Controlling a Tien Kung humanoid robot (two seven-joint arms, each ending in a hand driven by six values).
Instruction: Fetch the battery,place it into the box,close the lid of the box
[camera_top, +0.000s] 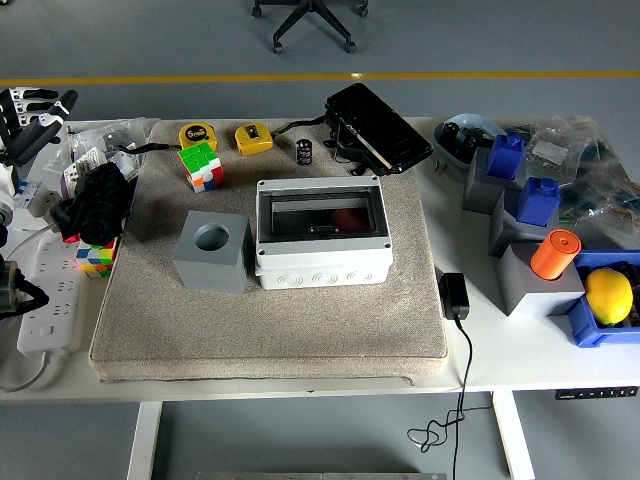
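Fingers: only the left hand (30, 115) shows, at the upper left edge of the frame, its black-tipped black-and-white fingers (40, 97) loosely spread and holding nothing. It is well apart from every task item. The right hand is not in view.

Head view, the single view supplied:

The small black cylindrical battery (304, 152) stands upright on the far edge of the beige fabric mat (270, 320), between the yellow tape measure (253, 138) and the black rectangular case (378, 127), in the upper centre of the frame. It is untouched.

The light grey plastic enclosure box (322, 258) sits at the centre of the mat. Its tinted transparent lid (320, 213) appears to lie flat over the opening; a reddish shape shows through it. Whether the lid is latched cannot be told.

Just left of the box stands a grey cube with a round hole (213, 250). A multicoloured puzzle cube (200, 166) lies further up and left. The white desk (480, 340) carries clutter on both sides.

Assessment: the fetch step has not begun. To do it well, the hand should come down over the battery from above, clearing the tape measure and the case, and pinch it at mid-height so it does not tip or roll. The lid likely needs to be raised before the battery can go in.
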